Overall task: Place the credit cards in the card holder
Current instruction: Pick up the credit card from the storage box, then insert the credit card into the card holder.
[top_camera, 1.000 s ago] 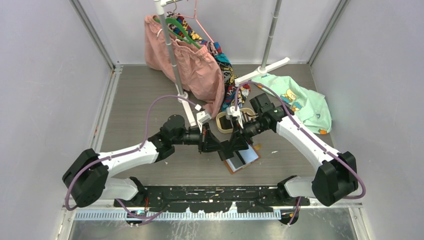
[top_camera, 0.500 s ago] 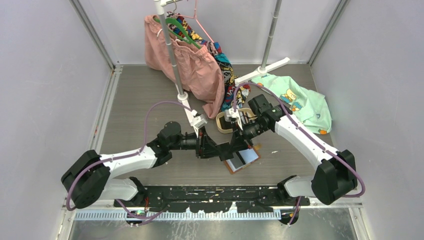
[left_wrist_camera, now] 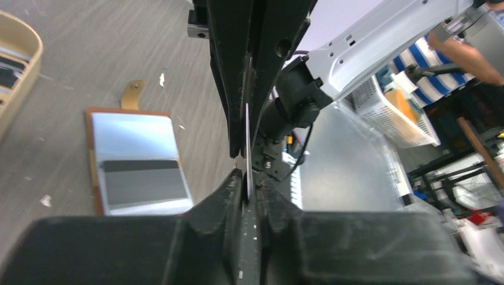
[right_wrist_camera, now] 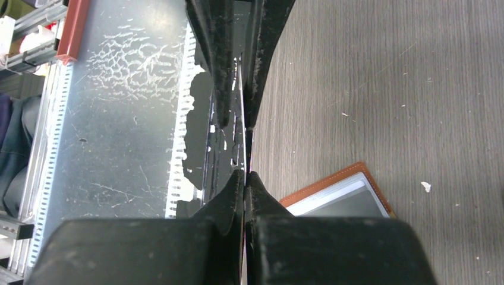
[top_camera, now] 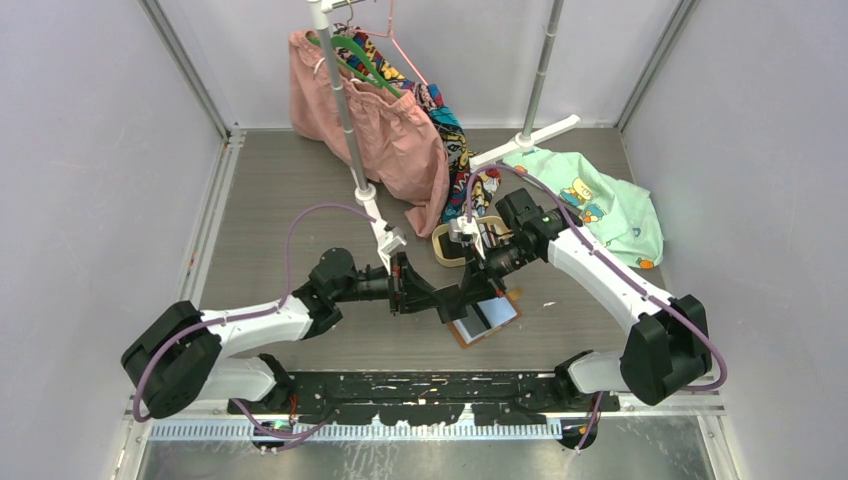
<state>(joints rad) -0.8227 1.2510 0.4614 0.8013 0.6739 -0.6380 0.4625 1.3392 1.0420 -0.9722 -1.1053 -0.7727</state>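
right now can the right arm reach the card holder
Probably yes: the card holder lies open and uncovered by the right claw, though it and the left claw both pinch one credit card.

Card (left_wrist_camera: pixel 247 136) edge-on btwn fingers (left_wrist_camera: pixel 226 89), face unseen; tray (left_wrist_camera: pixel 27 77) cut off, L edge.

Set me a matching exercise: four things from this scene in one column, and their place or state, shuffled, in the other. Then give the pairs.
Column one
1. credit card
2. card holder
3. beige tray
4. green shirt

Column two
A. crumpled at the far right of the table
B. lying open and flat
C. pinched edge-on in the right hand
D. oval, just beyond the card holder

Pairs: 1-C, 2-B, 3-D, 4-A
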